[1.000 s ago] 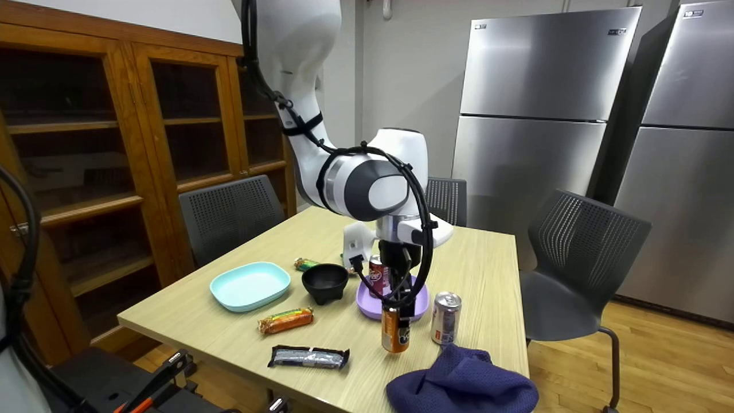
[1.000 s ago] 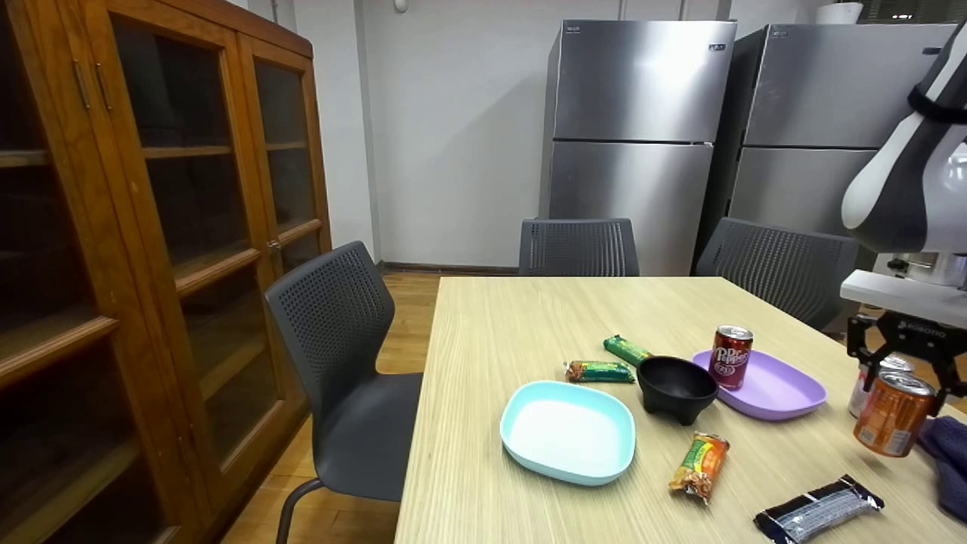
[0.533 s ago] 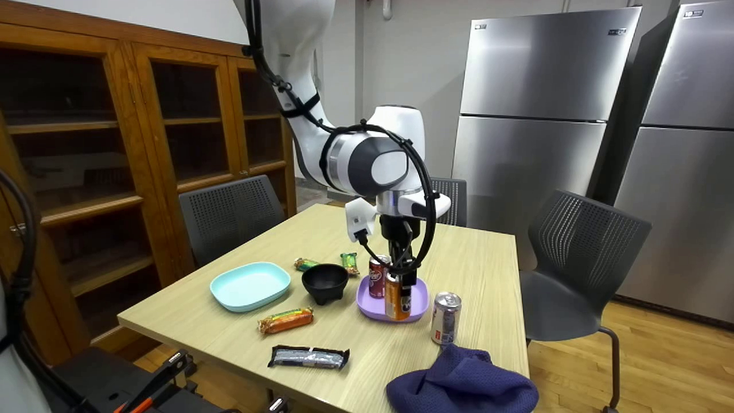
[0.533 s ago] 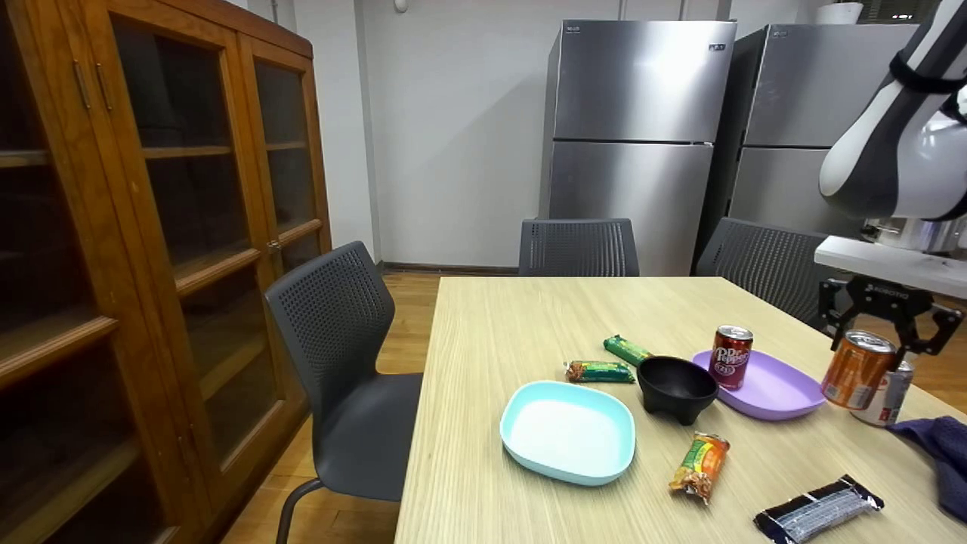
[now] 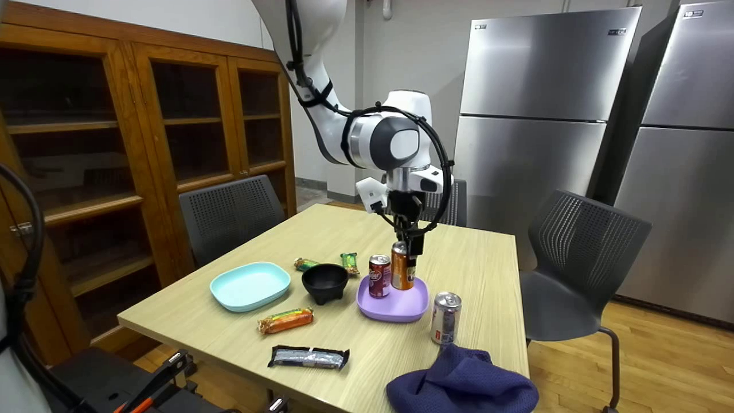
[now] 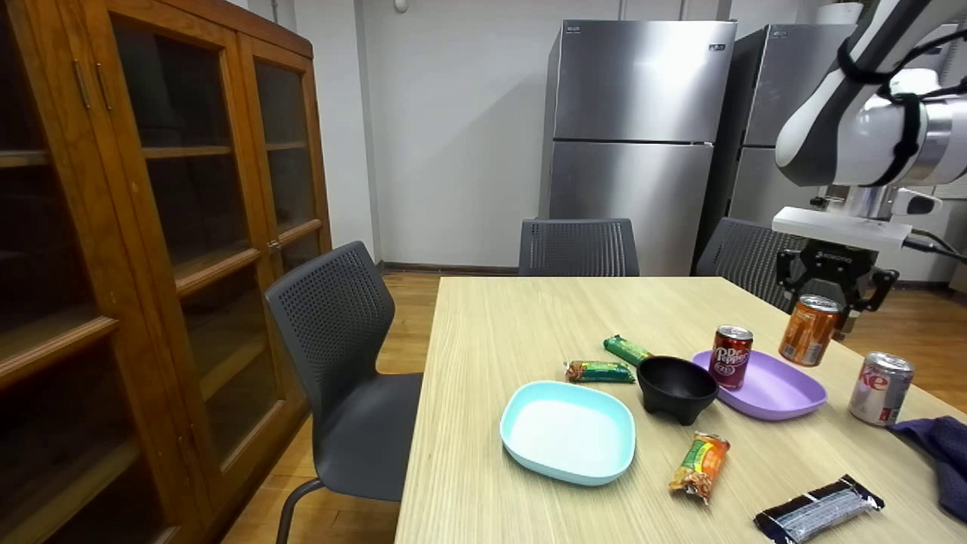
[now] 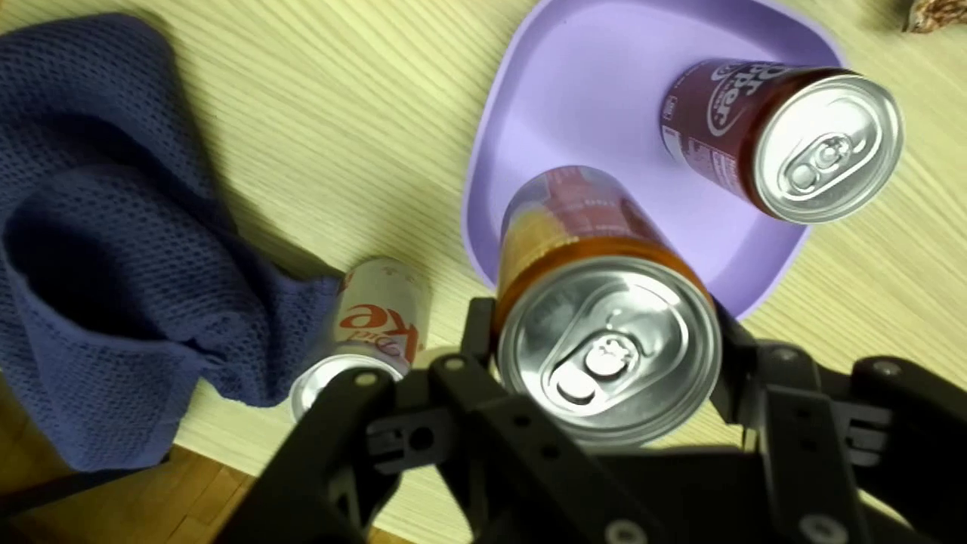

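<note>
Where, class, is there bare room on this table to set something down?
Bare: the table beyond the green bars; a smaller patch between the purple plate, silver can and black-wrapped bar. Crowded: around the plate: red can on it, black bowl beside it, tool gripping the orange can nearby.

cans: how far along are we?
Looks done: the Dr Pepper can stands on the purple plate.
In hand: the orange can, clamped in the gripper and held in the air.
Left: the orange can is not yet set down. Possibly the silver can too, as it stands on the table, off the plate.
</note>
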